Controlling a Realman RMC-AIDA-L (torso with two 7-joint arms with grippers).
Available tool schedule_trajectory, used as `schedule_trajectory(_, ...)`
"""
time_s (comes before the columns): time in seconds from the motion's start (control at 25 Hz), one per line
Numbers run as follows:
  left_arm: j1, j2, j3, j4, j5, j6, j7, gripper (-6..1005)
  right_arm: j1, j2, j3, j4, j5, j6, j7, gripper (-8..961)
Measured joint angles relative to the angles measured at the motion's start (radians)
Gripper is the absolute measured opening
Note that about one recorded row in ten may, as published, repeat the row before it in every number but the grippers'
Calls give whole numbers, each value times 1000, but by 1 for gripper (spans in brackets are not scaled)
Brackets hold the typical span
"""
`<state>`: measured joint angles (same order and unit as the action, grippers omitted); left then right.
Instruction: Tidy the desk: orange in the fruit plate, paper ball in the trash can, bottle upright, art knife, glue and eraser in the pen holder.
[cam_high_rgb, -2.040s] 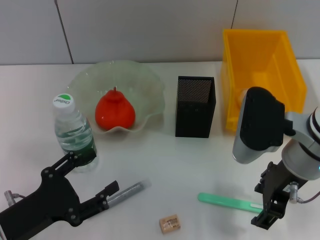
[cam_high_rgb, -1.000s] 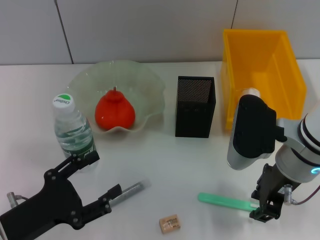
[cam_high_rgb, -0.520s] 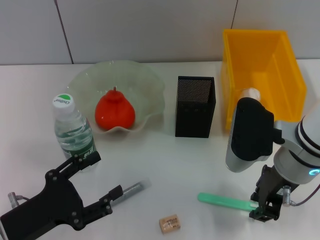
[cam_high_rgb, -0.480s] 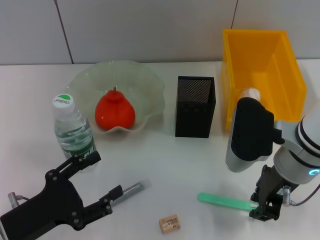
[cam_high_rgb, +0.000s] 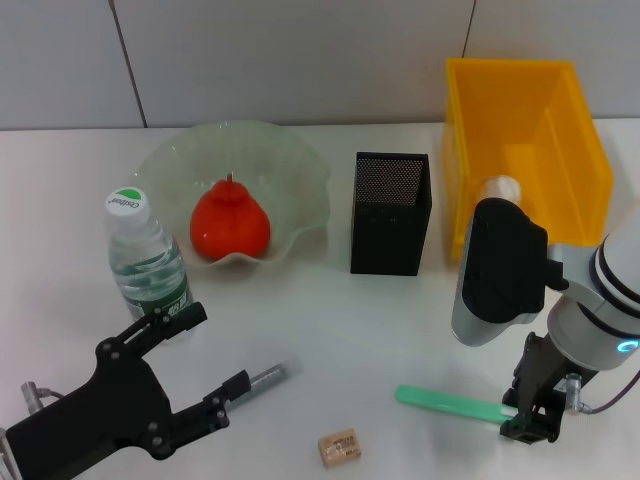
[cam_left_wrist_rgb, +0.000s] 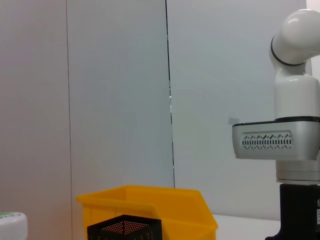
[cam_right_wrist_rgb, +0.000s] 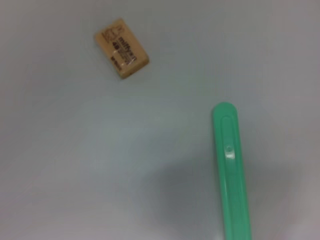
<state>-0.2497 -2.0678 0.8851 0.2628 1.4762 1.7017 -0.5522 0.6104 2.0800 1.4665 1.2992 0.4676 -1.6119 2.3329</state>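
Right gripper (cam_high_rgb: 530, 425) low at right end of green art knife (cam_high_rgb: 455, 403) on near-right desk, fingers part open, left gripper (cam_high_rgb: 212, 365) spread wide near-left, beside glue stick (cam_high_rgb: 268, 377), eraser (cam_high_rgb: 339, 446) near-centre.

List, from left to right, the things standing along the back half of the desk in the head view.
Water bottle → fruit plate holding the orange-red fruit → black mesh pen holder → yellow bin.
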Motion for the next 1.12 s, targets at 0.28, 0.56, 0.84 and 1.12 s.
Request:
schedule_trajectory(0.28,-1,0,0,-1,1,-4,0,827,4,0,1,-11,2,1,-10,295)
schedule_trajectory(0.56,-2,0,0,-1,1,-8,0,827,2,0,7,-9,8,-2,-19,172)
schedule_trajectory(0.84,-3,0,0,2,1,-4,0,827,1,0,70,69,27,-53,-42,173)
schedule_trajectory(1.12,-5,0,0,4,-2,-2,0,826,-11,-4,114,219,18,-85,-87,173)
